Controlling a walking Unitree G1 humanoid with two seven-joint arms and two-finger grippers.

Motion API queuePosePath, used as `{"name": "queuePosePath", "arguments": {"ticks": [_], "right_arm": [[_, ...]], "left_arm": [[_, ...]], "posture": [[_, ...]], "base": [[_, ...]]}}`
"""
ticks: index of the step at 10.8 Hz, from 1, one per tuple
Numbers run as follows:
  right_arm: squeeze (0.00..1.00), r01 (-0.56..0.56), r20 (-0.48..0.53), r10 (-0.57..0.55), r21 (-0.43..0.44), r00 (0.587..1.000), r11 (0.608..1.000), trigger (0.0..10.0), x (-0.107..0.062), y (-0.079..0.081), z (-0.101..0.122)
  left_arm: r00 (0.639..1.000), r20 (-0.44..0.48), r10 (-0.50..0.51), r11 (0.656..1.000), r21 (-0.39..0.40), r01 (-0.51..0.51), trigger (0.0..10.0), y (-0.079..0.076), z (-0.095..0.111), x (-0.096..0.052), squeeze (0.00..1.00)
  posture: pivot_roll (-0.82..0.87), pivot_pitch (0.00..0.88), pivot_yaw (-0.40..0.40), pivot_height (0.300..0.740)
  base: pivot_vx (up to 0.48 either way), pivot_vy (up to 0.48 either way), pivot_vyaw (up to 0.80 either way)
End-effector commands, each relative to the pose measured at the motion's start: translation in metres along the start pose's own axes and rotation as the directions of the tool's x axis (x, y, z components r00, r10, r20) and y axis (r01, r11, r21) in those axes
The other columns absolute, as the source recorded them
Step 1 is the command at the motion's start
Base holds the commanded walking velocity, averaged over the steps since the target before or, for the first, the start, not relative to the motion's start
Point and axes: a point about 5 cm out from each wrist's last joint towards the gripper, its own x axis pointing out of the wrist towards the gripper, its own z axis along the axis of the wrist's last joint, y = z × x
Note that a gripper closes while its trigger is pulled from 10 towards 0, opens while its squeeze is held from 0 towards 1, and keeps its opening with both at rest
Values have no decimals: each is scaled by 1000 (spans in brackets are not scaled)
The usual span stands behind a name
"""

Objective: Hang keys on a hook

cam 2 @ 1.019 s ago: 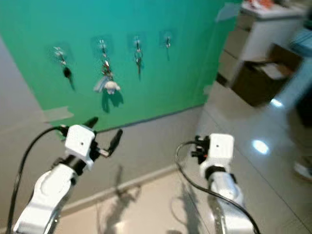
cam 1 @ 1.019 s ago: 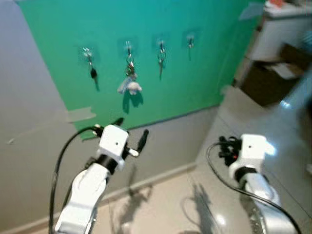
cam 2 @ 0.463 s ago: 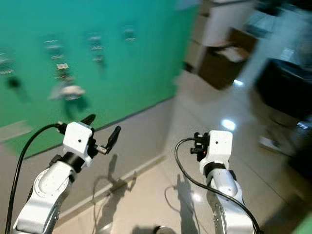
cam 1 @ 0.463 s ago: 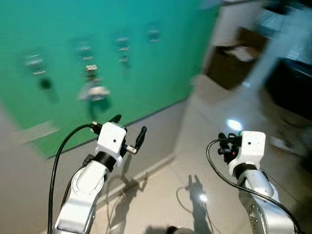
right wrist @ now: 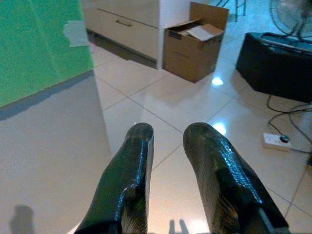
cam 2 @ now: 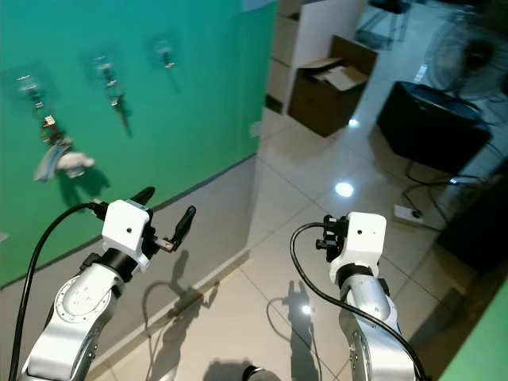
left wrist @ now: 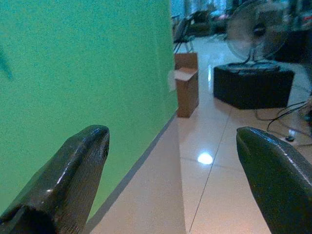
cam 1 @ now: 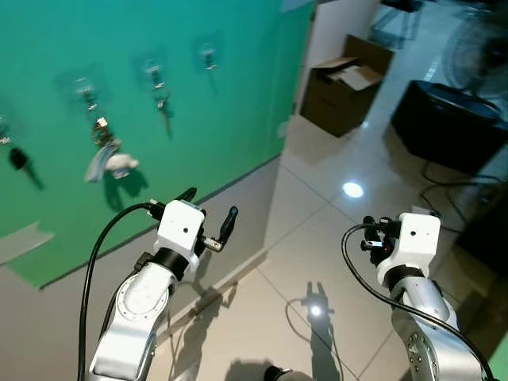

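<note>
I had the green wall [cam 1: 159, 143] running along my left, with a row of hooks stuck to it. I could not tell whether the hanging was already done or still to be done. Key bunches hung from the hooks: one with a pale plush charm [cam 1: 111, 163], a plain set of keys [cam 1: 159, 91] on the next hook toward the room, nothing on the hook [cam 1: 208, 55] beyond that, and a dark fob [cam 1: 16, 159] at the far left edge. Neither claw carried anything, so I had no keys ready to hang. Whether there was another set to fetch and hang, I could not tell.

Further into the room stood a black case [cam 2: 432, 123] on the tiled floor [cam 1: 333, 238], with a fan [left wrist: 251, 36] behind it. Nearer the wall sat a cardboard box [cam 1: 343, 91], flaps open, with something pale lying in the top. I could not tell what it was.

My left gripper [cam 1: 208, 213] was raised in front of the grey lower wall, well below the hooks, fingers spread wide with nothing between them. My right gripper [right wrist: 168, 146] pointed out over the tiles, its fingers drawn narrow with a slim gap, empty.
</note>
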Motion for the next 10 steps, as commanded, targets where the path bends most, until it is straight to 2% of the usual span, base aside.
{"name": "queuePosePath", "arguments": {"ticks": [1, 8, 10], "right_arm": [[0, 16, 19, -16, -3, 1000, 1000, 10000, -2, -3, 6], [0, 56, 5, -56, 0, 998, 998, 10000, -4, -6, 3], [0, 64, 2, -64, 2, 998, 998, 10000, -6, -7, 2]], "left_arm": [[1000, 23, 2, 1000, -9, -2, 10000, 0, 2, 1, 0], [997, 66, -51, 998, 30, 49, 10000, -3, 7, 4, 0], [996, 70, -64, 998, 34, 62, 10000, -4, 8, 5, 0]], "posture": [[-57, 14, -2, 740], [-66, 5, 18, 740], [-66, 5, 18, 740]], "base": [[0, 0, -800], [0, 0, -800], [0, -336, -800]]}}
